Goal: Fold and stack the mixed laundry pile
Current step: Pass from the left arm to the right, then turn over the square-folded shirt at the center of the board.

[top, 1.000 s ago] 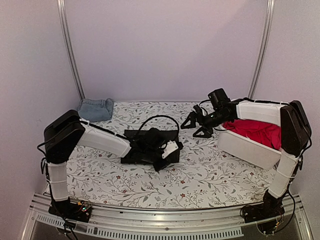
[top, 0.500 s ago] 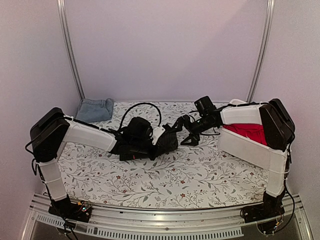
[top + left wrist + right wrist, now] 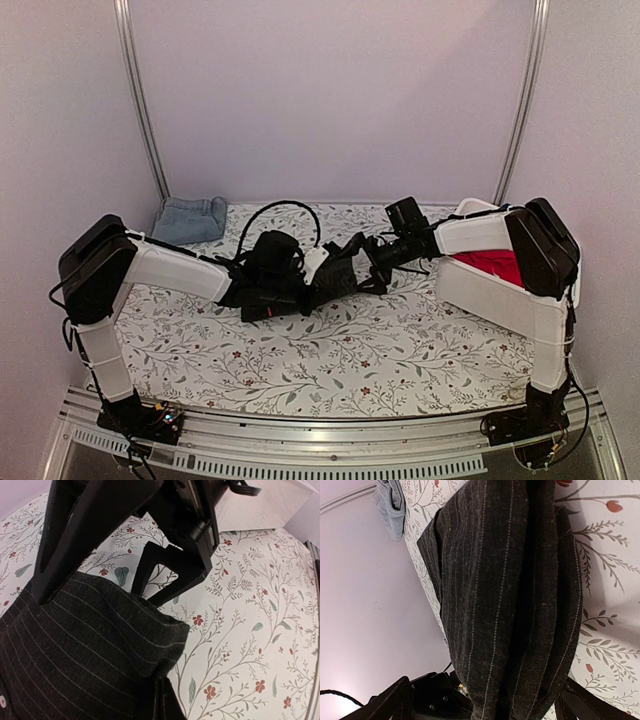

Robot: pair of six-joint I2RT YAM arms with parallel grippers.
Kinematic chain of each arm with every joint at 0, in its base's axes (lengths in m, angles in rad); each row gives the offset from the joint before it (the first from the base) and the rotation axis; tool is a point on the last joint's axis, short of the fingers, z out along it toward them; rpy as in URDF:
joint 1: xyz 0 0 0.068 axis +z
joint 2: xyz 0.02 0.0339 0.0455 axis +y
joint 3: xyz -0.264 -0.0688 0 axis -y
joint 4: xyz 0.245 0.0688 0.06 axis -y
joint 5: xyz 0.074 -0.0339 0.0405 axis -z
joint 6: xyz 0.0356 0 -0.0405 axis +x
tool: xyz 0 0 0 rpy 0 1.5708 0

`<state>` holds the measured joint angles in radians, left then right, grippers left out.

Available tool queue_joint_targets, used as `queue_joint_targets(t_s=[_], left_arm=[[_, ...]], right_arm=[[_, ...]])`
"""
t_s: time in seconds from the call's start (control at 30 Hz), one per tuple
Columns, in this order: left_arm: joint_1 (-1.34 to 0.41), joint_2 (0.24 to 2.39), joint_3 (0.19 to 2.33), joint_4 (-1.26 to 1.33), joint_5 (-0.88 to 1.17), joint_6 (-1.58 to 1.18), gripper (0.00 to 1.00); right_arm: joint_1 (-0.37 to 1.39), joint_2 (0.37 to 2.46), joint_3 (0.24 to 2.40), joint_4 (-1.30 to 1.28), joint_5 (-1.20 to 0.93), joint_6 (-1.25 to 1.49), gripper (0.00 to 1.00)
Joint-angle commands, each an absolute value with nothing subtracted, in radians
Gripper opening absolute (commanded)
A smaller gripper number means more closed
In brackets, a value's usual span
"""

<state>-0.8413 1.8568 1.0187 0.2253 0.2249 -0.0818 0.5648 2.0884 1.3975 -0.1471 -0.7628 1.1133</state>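
The black pinstriped shirt (image 3: pixel 343 262) of the laundry pile is bunched at mid-table. My left gripper (image 3: pixel 318 272) is shut on one edge of it. In the left wrist view the striped cloth (image 3: pixel 90 645) is pinched at the left gripper (image 3: pixel 161 700). My right gripper (image 3: pixel 368 265) stands open, its jaws on either side of the shirt's right end. In the right wrist view the shirt (image 3: pixel 505 605) hangs between the wide fingers of the right gripper (image 3: pixel 487 682). A red-pink cloth (image 3: pixel 500 262) lies in the bin. A folded light blue denim piece (image 3: pixel 190 218) rests at the back left.
The white plastic bin (image 3: pixel 495 300) stands on the right side of the floral table cover (image 3: pixel 400 350), under my right arm. Metal frame posts (image 3: pixel 140 100) rise at the back corners. The denim piece (image 3: pixel 392 505) also shows far off in the right wrist view.
My left gripper has carried the shirt upward. My right gripper has swung left from the bin to the shirt, and its open jaws now straddle the cloth.
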Motion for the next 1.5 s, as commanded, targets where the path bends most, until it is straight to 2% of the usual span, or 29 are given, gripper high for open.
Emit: queue_joint_targets(t_s=[0.0, 0.53, 0.67, 0.77, 0.87, 0.93, 0.97, 1.03, 1.1, 1.23, 1.47], left_arm=[[-0.830, 1.811, 1.007, 0.277, 0.233, -0.089, 0.00], [-0.839, 1.804, 0.996, 0.273, 0.282, -0.057, 0.00], [-0.846, 1.800, 0.994, 0.256, 0.287, -0.036, 0.00], [-0.846, 1.799, 0.985, 0.254, 0.285, -0.035, 0.00], [-0.846, 1.787, 0.981, 0.250, 0.288, -0.036, 0.00], [-0.845, 1.771, 0.982, 0.228, 0.276, -0.046, 0.12], [-0.844, 1.760, 0.987, 0.204, 0.253, -0.061, 0.25], [-0.837, 1.730, 0.996, 0.154, 0.207, -0.099, 0.48], [-0.818, 1.682, 0.985, 0.122, 0.190, -0.136, 0.61], [-0.760, 1.552, 0.925, 0.101, 0.164, -0.215, 0.76], [-0.655, 1.403, 0.832, 0.060, 0.138, -0.317, 0.90]], right_arm=[[0.584, 2.137, 1.390, -0.047, -0.755, 1.273, 0.94], [0.607, 2.297, 1.499, -0.061, -0.635, 1.339, 0.69], [0.607, 2.332, 1.521, -0.039, -0.645, 1.341, 0.58], [0.607, 2.341, 1.521, -0.027, -0.646, 1.347, 0.44], [0.606, 2.326, 1.527, -0.029, -0.625, 1.331, 0.19], [0.605, 2.317, 1.567, -0.066, -0.615, 1.299, 0.04], [0.605, 2.317, 1.598, -0.105, -0.606, 1.256, 0.00], [0.605, 2.315, 1.666, -0.198, -0.591, 1.188, 0.00], [0.604, 2.308, 1.713, -0.266, -0.582, 1.111, 0.00], [0.598, 2.284, 1.778, -0.399, -0.560, 0.957, 0.00], [0.584, 2.239, 1.897, -0.696, -0.390, 0.563, 0.00]])
